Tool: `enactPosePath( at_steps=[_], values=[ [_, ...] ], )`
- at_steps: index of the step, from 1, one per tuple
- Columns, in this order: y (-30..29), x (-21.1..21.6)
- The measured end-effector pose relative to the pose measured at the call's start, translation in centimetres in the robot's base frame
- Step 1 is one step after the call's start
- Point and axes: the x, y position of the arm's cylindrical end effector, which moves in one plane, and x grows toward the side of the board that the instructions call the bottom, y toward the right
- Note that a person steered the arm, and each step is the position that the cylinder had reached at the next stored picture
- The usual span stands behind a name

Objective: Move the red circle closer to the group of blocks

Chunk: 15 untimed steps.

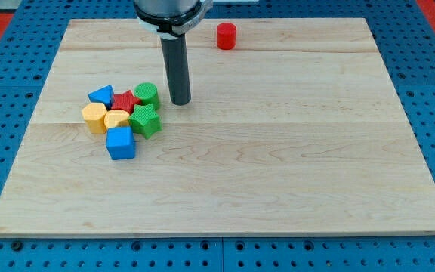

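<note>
Red circle (226, 35) sits alone near the view's top edge of the wooden tabletop (278, 166), well apart from the cluster at the view's left: blue triangle (101, 95), red star (126, 101), green cylinder (148, 94), green star (145, 119), two yellow blocks (94, 117) (116, 119), blue cube (120, 142). No gripper on this arm, just a dark rod; my tip (180, 101) rests just right of the green cylinder, not touching, and far below-left of the red circle.

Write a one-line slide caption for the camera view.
My tip rests beside the clustered blocks, right of the green circle; the red circle sits apart near the board's top edge.
</note>
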Motion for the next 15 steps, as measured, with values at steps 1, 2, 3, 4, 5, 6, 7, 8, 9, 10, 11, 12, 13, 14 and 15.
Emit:
enactPosePath(
  at_steps=[1,2,3,4,5,6,7,8,9,10,11,12,13,14,15],
  values=[
    [8.0,-5.3],
    [12.8,-12.9],
    [12.3,-16.5],
    [7.4,-17.3],
    [5.0,-15.8],
    [2.3,-14.0],
    [-0.6,-12.9],
    [-3.5,-10.6],
    [-5.3,-8.1],
    [-5.1,-7.0],
    [-5.2,-8.0],
    [-5.8,-9.5],
    [-7.3,-9.5],
    [-7.8,-8.8],
    [-8.0,-7.7]
  ],
)
